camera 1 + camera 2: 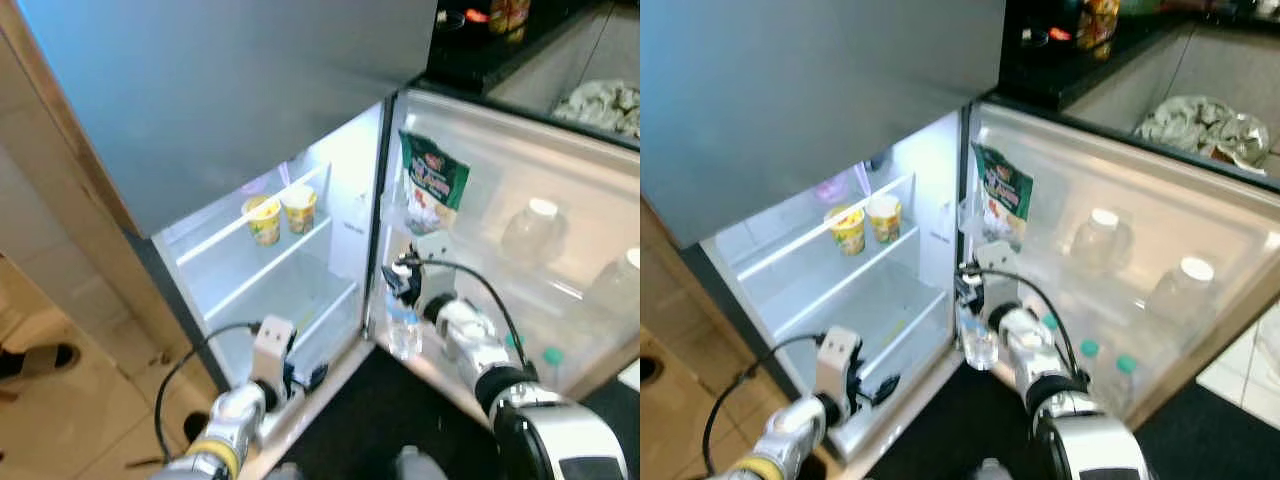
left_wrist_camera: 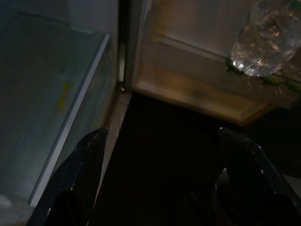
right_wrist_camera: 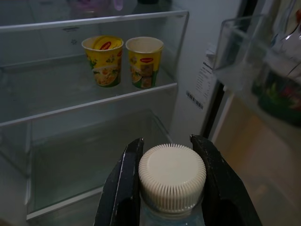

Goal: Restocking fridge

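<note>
Right at my wrist camera, the white ribbed cap (image 3: 172, 176) of a water bottle (image 1: 402, 330) sits between the two black fingers of my right pincer (image 3: 171, 181), which is clamped on the neck just under it. I hold the bottle upright at the fridge opening, beside the door hinge, below the shelf (image 3: 94, 106) carrying two yellow cups (image 3: 103, 60). My left pincer (image 2: 164, 174) hangs low near the bottom edge of the fridge, fingers apart and carrying nothing. I judge the bottle full, so fairly heavy, with thin clear plastic that would give under a squeeze; the stiff neck is the safest hold.
</note>
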Available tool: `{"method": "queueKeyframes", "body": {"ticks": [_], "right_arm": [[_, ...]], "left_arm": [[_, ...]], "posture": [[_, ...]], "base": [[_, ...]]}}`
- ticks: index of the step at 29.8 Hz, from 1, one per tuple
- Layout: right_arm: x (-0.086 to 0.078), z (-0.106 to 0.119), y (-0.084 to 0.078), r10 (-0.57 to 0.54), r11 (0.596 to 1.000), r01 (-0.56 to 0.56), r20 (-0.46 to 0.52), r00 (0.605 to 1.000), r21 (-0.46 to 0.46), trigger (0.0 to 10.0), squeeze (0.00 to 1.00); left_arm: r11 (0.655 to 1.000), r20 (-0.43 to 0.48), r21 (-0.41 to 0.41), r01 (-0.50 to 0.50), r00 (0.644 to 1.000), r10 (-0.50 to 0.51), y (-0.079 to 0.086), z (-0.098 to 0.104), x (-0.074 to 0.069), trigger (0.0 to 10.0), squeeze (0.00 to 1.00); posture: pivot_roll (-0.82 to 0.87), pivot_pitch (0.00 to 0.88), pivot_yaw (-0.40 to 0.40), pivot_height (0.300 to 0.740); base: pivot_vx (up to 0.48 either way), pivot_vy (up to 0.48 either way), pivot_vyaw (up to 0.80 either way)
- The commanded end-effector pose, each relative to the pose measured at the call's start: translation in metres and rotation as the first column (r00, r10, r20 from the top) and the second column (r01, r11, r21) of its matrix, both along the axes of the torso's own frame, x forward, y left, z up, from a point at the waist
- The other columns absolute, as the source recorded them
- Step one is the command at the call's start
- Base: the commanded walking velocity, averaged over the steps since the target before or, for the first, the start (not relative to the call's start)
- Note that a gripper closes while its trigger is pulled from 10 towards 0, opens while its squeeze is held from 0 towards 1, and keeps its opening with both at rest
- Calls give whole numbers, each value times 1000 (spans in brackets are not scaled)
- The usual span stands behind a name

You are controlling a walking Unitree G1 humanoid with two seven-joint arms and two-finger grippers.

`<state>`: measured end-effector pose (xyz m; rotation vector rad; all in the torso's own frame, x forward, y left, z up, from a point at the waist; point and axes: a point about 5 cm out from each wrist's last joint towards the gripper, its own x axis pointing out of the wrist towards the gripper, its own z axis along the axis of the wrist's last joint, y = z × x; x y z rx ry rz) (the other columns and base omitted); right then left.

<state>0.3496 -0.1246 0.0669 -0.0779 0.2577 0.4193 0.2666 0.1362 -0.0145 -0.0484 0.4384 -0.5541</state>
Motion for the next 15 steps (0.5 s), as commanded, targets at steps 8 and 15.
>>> {"method": "queueKeyframes", "body": {"ticks": [8, 15], "right_arm": [[9, 29, 13, 127, 978, -145, 123, 984, 148, 10000, 0], [21, 67, 16, 185, 932, -252, 258, 948, 259, 10000, 0]], "left_arm": [[999, 89, -34, 18, 996, -15, -4, 15, 13, 10000, 0], [997, 164, -56, 45, 986, -36, -6, 30, 24, 10000, 0]], "posture": [[-29, 0, 17, 600], [-35, 15, 18, 600]], "base": [[0, 0, 0], [0, 0, 0]]}}
